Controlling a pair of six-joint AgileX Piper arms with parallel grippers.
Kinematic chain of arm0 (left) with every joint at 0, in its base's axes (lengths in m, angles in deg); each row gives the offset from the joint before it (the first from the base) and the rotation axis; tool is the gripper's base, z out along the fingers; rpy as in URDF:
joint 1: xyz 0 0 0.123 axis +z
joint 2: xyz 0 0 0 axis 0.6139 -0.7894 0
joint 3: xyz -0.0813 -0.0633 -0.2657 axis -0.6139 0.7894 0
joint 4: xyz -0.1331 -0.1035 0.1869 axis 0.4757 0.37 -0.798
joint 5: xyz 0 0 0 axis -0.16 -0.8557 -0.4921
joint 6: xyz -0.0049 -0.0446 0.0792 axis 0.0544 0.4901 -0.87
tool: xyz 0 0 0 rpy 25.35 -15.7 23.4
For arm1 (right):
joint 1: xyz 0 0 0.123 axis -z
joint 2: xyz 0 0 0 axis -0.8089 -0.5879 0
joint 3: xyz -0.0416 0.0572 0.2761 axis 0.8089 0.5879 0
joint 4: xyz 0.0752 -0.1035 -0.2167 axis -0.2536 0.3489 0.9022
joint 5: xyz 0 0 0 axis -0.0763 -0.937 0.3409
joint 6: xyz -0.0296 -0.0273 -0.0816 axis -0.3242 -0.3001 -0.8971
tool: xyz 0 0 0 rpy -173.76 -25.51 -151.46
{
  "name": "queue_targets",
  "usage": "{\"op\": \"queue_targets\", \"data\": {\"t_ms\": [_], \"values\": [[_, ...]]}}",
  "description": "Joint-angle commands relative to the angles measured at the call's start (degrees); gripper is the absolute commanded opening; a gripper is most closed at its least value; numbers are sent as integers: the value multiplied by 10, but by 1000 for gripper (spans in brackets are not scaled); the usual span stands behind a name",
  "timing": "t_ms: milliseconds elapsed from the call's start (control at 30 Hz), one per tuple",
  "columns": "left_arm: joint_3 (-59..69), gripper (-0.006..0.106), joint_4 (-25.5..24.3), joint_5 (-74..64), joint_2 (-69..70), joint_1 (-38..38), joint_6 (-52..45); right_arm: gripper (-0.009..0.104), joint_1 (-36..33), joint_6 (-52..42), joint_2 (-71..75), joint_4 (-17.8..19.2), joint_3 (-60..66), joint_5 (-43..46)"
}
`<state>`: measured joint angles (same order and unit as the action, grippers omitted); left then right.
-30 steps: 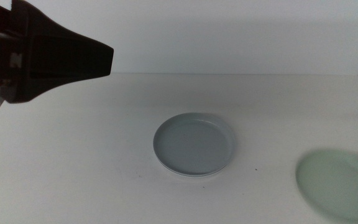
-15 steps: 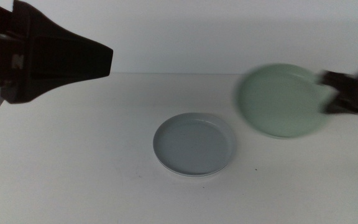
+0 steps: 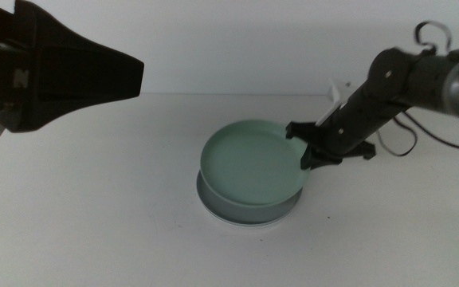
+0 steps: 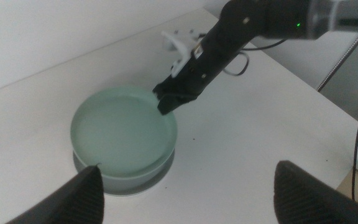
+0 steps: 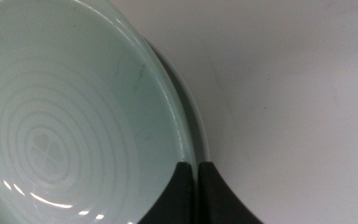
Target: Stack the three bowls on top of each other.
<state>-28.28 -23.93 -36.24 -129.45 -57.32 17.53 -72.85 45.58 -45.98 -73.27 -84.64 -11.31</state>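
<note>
Gripping mint bowl (image 3: 250,162) rim, right claw (image 3: 306,155), over grey-blue bowl (image 3: 237,210)

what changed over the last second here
The right gripper carried the mint green bowl from the table's near right, up and across, onto the grey-blue bowl at the centre, fingers shut on its rim. The grey-blue bowl and the raised left gripper did not move.
</note>
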Motion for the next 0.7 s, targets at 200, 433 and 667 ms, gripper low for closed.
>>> {"op": "queue_targets", "data": {"t_ms": [200,433,667], "values": [[-1,94,0,5,1,0,-2,0,-8,-6,-27,-6,-5,15],[-1,94,0,5,1,0,-1,44,-10,-38,-23,-29,-6,25],[-1,94,0,5,1,0,-1,81,16,-85,76,-33,-6,2]]}}
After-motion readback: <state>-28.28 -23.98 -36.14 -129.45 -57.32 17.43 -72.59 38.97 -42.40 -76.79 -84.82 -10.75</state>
